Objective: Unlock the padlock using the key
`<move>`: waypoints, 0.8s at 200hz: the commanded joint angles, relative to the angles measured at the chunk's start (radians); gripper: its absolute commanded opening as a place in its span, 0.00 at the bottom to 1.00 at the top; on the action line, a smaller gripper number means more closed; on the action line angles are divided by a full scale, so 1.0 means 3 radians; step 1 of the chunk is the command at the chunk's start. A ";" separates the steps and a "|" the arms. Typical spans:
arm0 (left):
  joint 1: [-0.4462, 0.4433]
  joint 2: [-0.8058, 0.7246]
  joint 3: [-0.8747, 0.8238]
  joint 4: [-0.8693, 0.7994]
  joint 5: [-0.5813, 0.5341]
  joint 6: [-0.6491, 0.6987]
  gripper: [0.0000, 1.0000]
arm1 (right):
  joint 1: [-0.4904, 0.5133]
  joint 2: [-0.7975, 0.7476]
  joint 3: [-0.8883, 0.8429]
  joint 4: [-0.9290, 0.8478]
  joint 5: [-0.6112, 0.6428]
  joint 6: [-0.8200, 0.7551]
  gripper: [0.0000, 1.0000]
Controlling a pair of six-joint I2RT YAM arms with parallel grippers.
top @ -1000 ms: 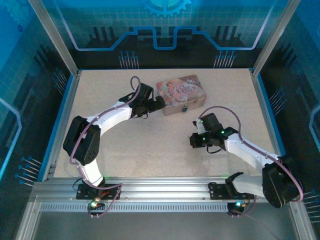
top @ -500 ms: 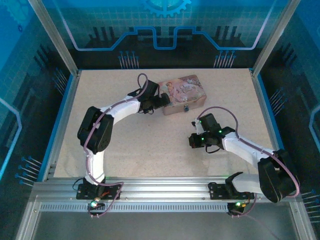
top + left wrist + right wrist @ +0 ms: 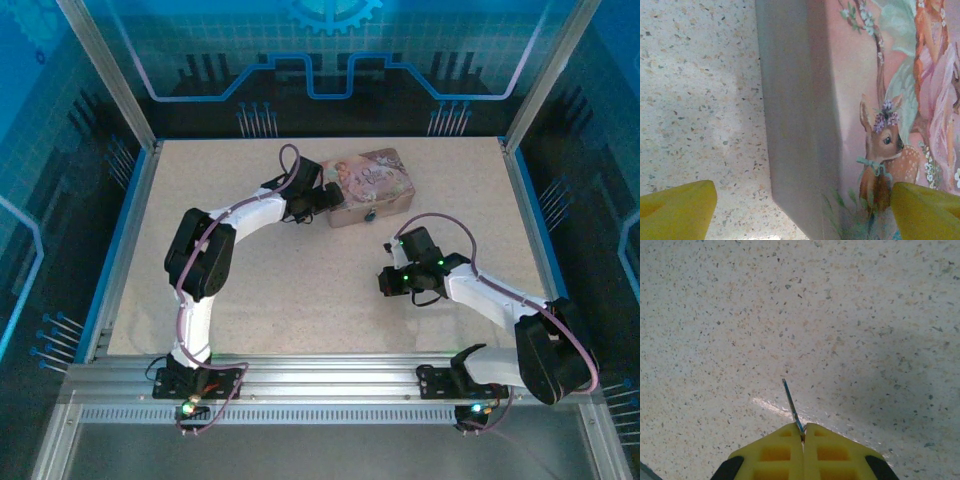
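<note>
Right gripper [image 3: 803,432] clenched on key, left gripper [image 3: 800,212] released at the tin.

My right gripper pinches the key [image 3: 791,407] by its head, thin blade poking forward, low over the bare surface [image 3: 870,315]. The key is probably light, stiff, slick metal, so it needs a firm pinch on the head only, with the blade free and straight. My left gripper is spread, fingers either side of the pink tin [image 3: 805,115] corner. The padlock [image 3: 371,215] sits at the tin's near face, well apart from the key. It's just a dark speck from above, and I can't tell where its keyhole faces. It's likely loose and swingy, so brace the tin.
</note>
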 commanded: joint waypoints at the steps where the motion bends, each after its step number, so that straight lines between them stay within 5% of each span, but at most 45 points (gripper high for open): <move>1: 0.0018 0.0081 -0.0185 -0.0156 0.0006 0.0074 0.90 | -0.0062 -0.0076 0.0028 -0.0122 0.0074 -0.0045 0.02; 160: 0.0022 -0.0688 -0.1201 -0.0098 -0.0217 0.0240 0.90 | -0.0378 -0.0391 -0.0049 -0.0353 0.0012 -0.0170 0.02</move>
